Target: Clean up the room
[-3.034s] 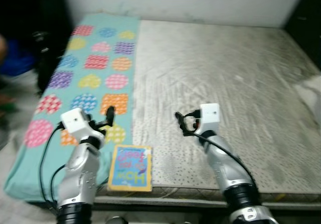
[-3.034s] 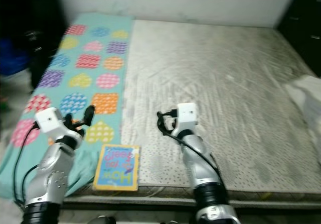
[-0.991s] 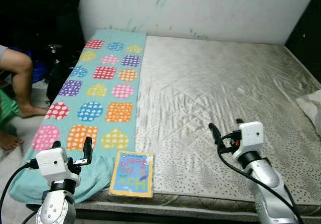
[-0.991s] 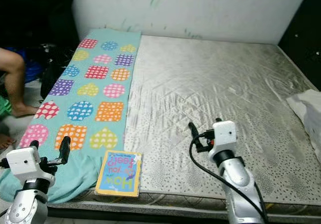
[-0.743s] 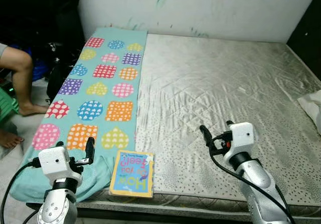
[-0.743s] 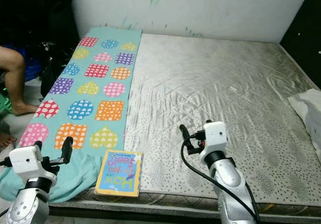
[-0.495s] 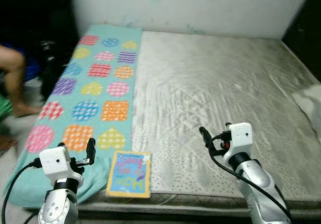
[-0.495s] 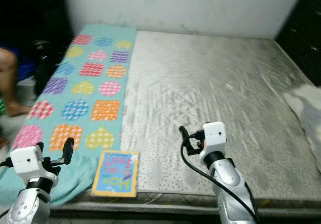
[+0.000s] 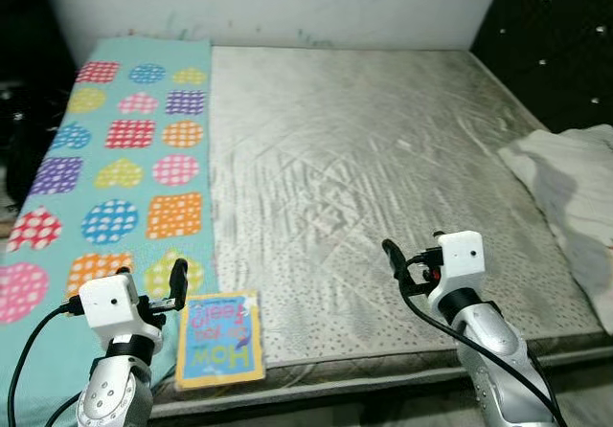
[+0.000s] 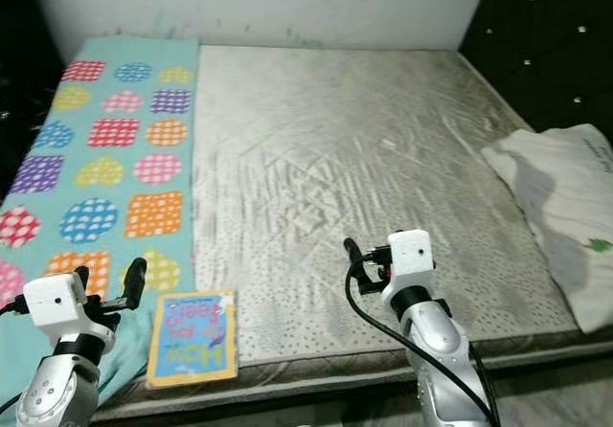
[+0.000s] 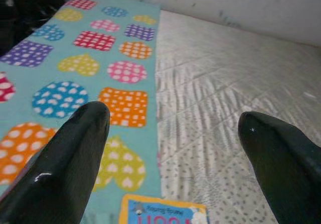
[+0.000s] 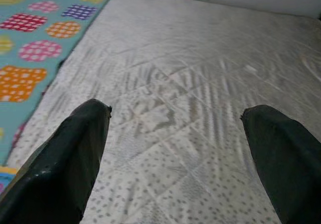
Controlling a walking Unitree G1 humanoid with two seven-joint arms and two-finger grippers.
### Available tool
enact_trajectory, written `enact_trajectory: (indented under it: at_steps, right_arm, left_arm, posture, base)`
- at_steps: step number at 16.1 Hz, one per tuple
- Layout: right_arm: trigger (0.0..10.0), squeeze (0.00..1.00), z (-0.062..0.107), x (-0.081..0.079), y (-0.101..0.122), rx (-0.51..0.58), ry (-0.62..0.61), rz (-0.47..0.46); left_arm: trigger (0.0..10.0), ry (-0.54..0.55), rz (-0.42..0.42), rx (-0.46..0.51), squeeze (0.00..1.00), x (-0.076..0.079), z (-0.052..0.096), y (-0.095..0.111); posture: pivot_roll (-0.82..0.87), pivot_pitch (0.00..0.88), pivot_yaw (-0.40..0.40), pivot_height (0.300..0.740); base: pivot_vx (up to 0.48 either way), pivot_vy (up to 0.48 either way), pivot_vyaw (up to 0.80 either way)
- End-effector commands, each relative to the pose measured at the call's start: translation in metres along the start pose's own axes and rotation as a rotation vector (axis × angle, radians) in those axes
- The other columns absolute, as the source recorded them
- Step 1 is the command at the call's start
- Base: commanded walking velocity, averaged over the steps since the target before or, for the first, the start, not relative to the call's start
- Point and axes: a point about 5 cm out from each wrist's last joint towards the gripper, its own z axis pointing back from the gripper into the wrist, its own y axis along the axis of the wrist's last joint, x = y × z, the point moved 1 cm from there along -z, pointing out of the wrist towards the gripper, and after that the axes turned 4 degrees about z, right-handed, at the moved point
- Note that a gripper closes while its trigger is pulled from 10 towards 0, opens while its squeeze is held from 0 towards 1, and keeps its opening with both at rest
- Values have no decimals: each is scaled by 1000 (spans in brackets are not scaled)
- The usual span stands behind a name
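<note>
1. Left gripper [image 9: 176,281] sat at lower left of the head view, fingers spread wide, empty, hovering over the near end of the teal patterned blanket [image 9: 124,149].
2. Children's book [image 9: 219,339] lay flat at the mattress's near edge, bottom centre-left, just beside the left gripper.
3. Right gripper [image 9: 395,258] was lower right, fingers also apart, empty, above the bare grey mattress [image 9: 364,159].
4. White pillow [image 10: 565,207] lay at the right edge, mid-frame.

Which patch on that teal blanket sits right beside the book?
The yellow heart patch, last in the column along the blanket's mattress-side edge, just beyond the book; the other patches lie farther off.
</note>
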Motion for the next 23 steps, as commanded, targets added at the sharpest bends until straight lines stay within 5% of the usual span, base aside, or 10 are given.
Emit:
enact_trajectory:
  at_steps: [1,12,23]
  right_arm:
    - [10000,0,1,2,4,11,-4,14]
    - [10000,0,3,0,6,15,16,29]
    - [10000,0,2,-2,8,27,46,48]
  left_arm:
    - [10000,-6,3,-2,0,1,1,2]
    - [10000,-7,17,-12,0,4,-2,1]
    - [10000,9,13,-3,0,5,-6,1]
  posture:
    - [-84,121,-73,740]
    - [-101,136,-75,740]
    - [-105,121,-82,600]
  base:
    - [0,0,0]
    - [0,0,0]
    - [0,0,0]
